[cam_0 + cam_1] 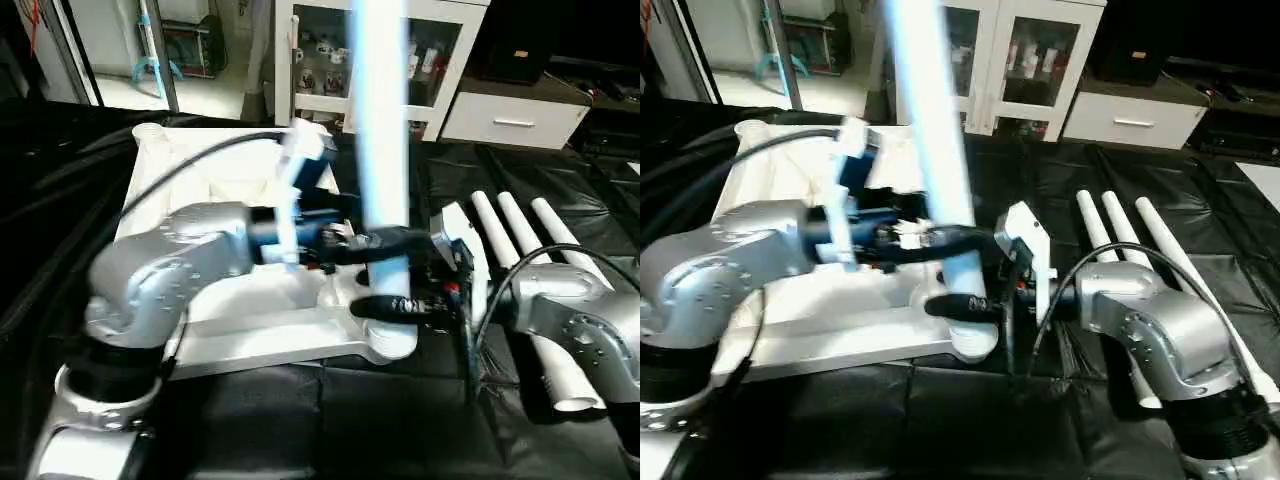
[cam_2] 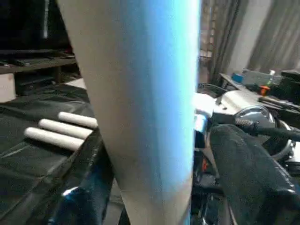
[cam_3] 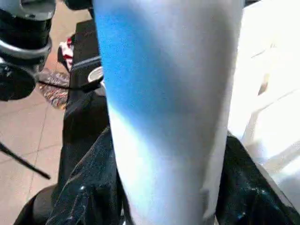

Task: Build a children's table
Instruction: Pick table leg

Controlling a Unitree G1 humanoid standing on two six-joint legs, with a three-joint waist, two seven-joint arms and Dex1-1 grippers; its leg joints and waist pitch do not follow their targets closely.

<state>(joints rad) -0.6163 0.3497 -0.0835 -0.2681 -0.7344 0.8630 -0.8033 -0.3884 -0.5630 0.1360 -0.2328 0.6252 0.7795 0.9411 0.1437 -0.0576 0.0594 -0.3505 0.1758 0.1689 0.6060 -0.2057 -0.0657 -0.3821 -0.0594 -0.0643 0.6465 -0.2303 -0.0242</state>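
A white tube leg [image 1: 384,150] stands upright in the near right corner socket [image 1: 392,340] of the white tabletop [image 1: 240,330], which lies underside up on a worktop draped in black sheeting [image 1: 300,420]. The left pincer [image 1: 385,243] reaches across from the silver left forearm [image 1: 170,265], its black fingers [image 2: 248,173] set on either side of the leg partway up; whether they press on the tube or stand just clear of it cannot be told. Lower down, close above the socket, the right pincer [image 1: 385,308] comes in from the right with its own black fingers [image 3: 89,187] flanking the tube in the same way, and its grip cannot be told either. Three more white tube legs [image 1: 1120,235] lie side by side on the sheeting to the right of the tabletop, partly crossed by the silver right forearm [image 1: 1150,320]. A round corner socket [image 1: 148,131] shows at the tabletop's far left corner. Behind the worktop stand a white glass-fronted cabinet [image 1: 430,50] and a low white drawer unit [image 1: 515,115].
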